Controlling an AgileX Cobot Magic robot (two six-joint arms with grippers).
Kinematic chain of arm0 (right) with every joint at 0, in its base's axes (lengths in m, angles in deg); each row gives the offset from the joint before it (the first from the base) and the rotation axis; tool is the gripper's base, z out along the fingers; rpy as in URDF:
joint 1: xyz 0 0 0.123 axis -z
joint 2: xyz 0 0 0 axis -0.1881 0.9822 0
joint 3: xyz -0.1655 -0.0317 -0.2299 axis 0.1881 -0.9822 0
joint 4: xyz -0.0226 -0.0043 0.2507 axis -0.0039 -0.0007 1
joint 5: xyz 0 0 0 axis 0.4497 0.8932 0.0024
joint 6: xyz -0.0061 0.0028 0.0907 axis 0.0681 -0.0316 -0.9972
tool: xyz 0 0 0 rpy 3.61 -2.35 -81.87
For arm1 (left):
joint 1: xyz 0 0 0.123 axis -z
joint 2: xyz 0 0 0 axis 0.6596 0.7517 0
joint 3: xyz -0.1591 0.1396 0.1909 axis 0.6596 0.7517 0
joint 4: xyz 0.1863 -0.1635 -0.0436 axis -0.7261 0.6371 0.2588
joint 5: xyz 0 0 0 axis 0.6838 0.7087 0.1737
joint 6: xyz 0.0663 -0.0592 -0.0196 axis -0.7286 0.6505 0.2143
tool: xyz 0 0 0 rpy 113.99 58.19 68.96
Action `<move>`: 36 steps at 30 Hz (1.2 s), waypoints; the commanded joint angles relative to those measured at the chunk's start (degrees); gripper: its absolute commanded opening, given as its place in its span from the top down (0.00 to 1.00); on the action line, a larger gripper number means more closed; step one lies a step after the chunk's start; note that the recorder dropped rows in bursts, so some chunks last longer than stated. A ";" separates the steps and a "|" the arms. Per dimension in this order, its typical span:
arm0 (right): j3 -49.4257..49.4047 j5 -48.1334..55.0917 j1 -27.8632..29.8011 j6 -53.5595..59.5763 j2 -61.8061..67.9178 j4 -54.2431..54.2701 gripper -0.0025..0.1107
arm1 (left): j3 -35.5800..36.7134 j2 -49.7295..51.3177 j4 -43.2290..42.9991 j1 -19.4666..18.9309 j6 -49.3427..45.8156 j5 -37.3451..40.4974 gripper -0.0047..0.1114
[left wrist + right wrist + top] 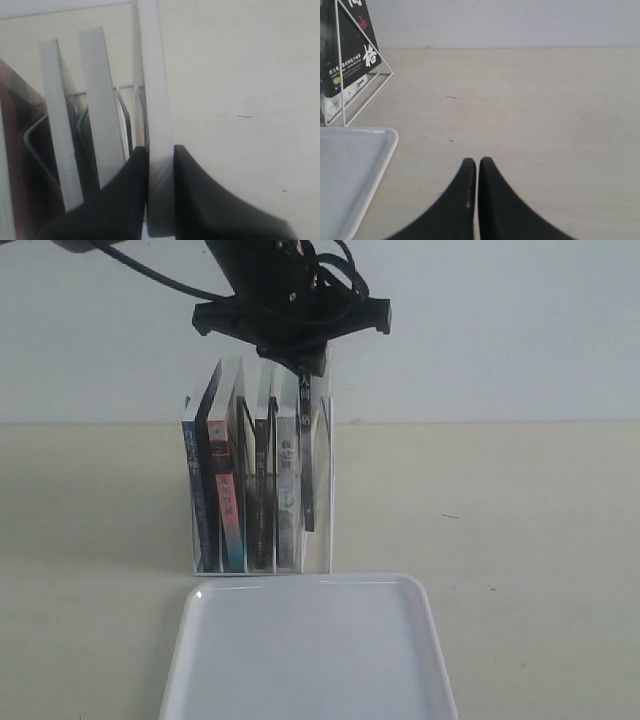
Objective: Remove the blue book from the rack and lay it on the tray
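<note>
Exterior view puts your left pincer (305, 368) clamped on the top edge of the black book (307, 455), which hangs in the end slot of the rack (328, 490), its foot higher than its neighbours'. By my reading you are partway through the lift; clearing the wires, carrying it over and laying it flat are left. The rack also holds several other books, among them a pink-and-teal book (228, 515) and a grey-spined book (286, 490). The tray (310, 660) in front holds nothing. Your right pincer (477, 167) is pressed together above the tabletop (545, 125), beside the tray.
</note>
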 commanded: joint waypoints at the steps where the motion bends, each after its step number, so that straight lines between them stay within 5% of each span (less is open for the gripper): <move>1: 0.00 -0.25 0.23 0.07 -0.28 -0.48 0.97 | -0.98 -3.46 -0.02 0.57 0.20 -0.74 0.92; 16: 0.00 -0.25 0.23 0.07 -0.28 -0.48 0.97 | -0.98 -6.03 -0.45 2.29 0.06 0.46 0.92; 36: 0.00 -0.25 0.23 0.07 -0.28 -0.48 0.97 | -0.98 2.78 -3.04 2.32 3.25 1.71 0.92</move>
